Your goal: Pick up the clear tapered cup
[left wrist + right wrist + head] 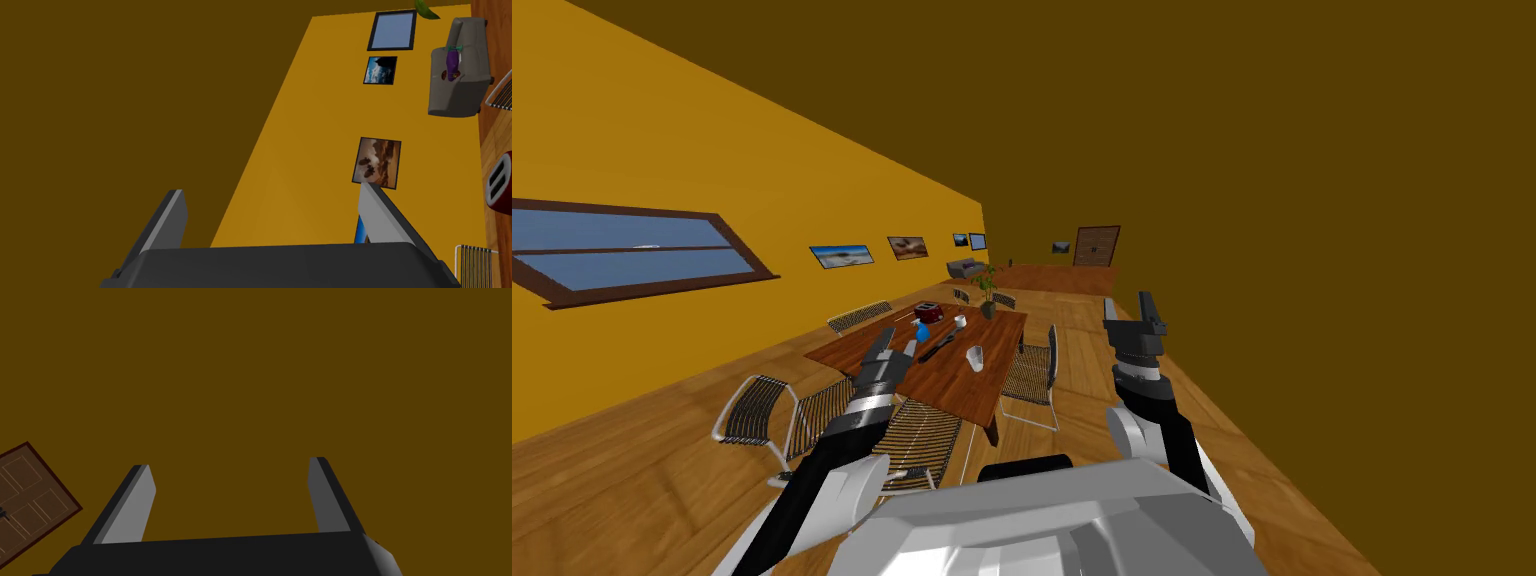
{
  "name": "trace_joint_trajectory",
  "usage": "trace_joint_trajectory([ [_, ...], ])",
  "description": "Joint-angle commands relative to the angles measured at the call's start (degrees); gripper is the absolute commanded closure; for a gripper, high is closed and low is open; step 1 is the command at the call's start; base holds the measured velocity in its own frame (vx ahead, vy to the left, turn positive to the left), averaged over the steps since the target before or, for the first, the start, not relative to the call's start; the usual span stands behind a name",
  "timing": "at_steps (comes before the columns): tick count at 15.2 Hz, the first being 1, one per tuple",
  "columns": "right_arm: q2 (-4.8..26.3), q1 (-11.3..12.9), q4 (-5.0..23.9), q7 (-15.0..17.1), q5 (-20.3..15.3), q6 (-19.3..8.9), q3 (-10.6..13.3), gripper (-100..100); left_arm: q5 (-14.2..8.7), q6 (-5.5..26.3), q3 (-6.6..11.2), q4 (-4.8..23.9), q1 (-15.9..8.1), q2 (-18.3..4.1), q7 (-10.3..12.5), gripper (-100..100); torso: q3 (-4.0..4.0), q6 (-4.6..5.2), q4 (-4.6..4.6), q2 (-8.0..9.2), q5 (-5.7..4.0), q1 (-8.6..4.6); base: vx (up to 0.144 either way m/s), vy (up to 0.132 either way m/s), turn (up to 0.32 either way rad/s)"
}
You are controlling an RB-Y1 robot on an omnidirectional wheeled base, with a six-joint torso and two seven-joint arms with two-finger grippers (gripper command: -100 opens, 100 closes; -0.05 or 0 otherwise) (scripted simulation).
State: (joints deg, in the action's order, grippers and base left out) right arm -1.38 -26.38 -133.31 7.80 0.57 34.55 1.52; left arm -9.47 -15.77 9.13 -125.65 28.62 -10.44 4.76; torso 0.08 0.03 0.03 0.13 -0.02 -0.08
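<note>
Standing well back from the wooden desk [952, 385], wire-backed chairs [922, 435] ringed around it. Spotting the clear tapered cup [974, 357] dead ahead at 12 o'clock, upright on the desk top, toward the right-hand long edge and apart from everything else. Reads as pale and see-through, seemingly narrower at the base. Looks empty, though too small to swear to it.

Further up the desk, toward 11 o'clock from the cup: a white mug [960, 321], contents impossible to tell. Beyond it a red toaster [929, 312], slots dark and bare as seen from the left wrist. At the far end, a dark pot holding a green plant [987, 295].

Left claw [897, 345] up high at about 11 o'clock, blades spread wide, nothing between them. Right claw [1128, 306] up at 1 o'clock, off the desk's right side, likewise wide and empty. Probably carried high like this to clear the chair backs on the way in.

Judging the task barely begun: cup untouched, neither claw near it. Likely calls for closing in beside the right-side chair [1032, 375], then lowering one claw around the cup's sides. Worth minding: slanted, slick-looking walls, easy to slip in a pinch or tip at first contact.
</note>
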Motion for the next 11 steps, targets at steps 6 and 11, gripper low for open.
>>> trace_joint_trajectory([
  [6, 0.00, 0.00, 0.00, 0.00, 0.00, 0.00, 0.00, 0, -2.15, 8.84, 3.80, 3.61, -0.77, -1.14, 0.73, -100, -0.01, -0.01, -0.01, -0.02, 0.01, 0.02, -0.019, -0.024, -0.200],
  [11, 0.00, 0.00, 0.00, 0.00, 0.00, 0.00, 0.00, 0, -3.98, 14.72, 6.93, 7.01, -0.92, -1.80, 1.29, -100, -0.05, 0.02, -0.02, -0.08, 0.02, 0.07, -0.005, -0.019, -0.219],
])
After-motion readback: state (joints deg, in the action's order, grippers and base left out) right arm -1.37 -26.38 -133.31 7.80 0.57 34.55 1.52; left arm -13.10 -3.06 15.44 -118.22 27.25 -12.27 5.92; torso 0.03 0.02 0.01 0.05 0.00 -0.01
